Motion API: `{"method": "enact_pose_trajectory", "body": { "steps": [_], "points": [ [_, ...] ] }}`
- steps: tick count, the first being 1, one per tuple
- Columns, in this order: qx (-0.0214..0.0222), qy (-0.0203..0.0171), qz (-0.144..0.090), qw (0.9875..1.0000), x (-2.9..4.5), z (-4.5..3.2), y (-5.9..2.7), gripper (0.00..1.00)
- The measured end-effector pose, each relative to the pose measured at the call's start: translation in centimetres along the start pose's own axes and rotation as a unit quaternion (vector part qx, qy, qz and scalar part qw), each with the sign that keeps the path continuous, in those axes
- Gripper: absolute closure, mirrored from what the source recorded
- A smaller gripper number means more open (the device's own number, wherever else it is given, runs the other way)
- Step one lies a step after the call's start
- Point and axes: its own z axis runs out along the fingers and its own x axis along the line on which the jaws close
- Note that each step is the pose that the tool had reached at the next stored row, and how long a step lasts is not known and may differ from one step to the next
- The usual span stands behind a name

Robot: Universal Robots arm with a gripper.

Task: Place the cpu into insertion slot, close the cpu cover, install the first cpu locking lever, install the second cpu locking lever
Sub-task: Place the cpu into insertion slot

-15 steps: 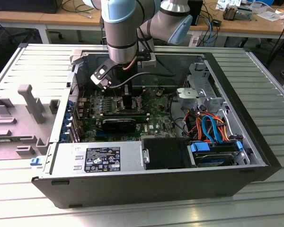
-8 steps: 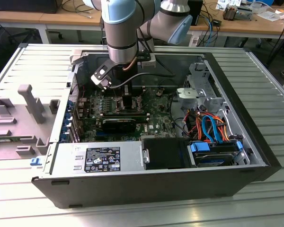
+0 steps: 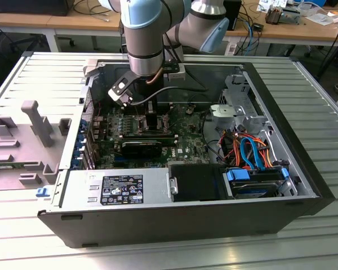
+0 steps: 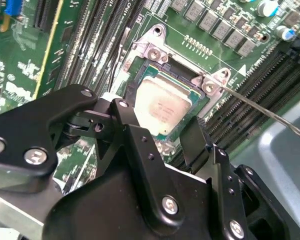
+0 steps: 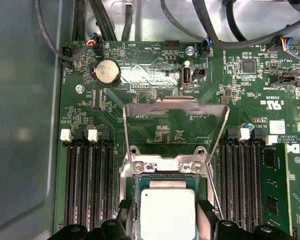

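The gripper (image 5: 166,225) is hovering with its jaws spread either side of the cpu (image 5: 167,207), which is lying in the insertion slot (image 5: 126,175) below the upraised cpu cover (image 5: 175,106), so any sideways nudge is risking tilting it out of its seat.

Mobo (image 5: 90,115) has white silkscreen, too fine to read. PSU label (image 3: 123,189): small print, no legible txt.
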Motion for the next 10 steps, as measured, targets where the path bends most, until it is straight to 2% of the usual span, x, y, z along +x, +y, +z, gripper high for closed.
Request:
{"method": "enact_pose_trajectory", "body": {
  "steps": [2, 3, 4, 9, 10],
  "points": [
    [0.0000, -0.0004, 0.000, 1.0000, 0.00, -1.21, 0.11, 0.38],
    [-0.0001, -0.0013, 0.000, 1.0000, 0.01, -1.35, 0.12, 0.38],
    [-0.0001, -0.0018, 0.000, 1.0000, 0.03, -1.37, 0.12, 0.40],
    [0.0017, -0.0021, 0.000, 1.0000, 0.05, -1.36, 0.30, 0.71],
    [0.0025, -0.0022, 0.000, 1.0000, 0.04, -1.35, 0.39, 0.71]
  ]
}}
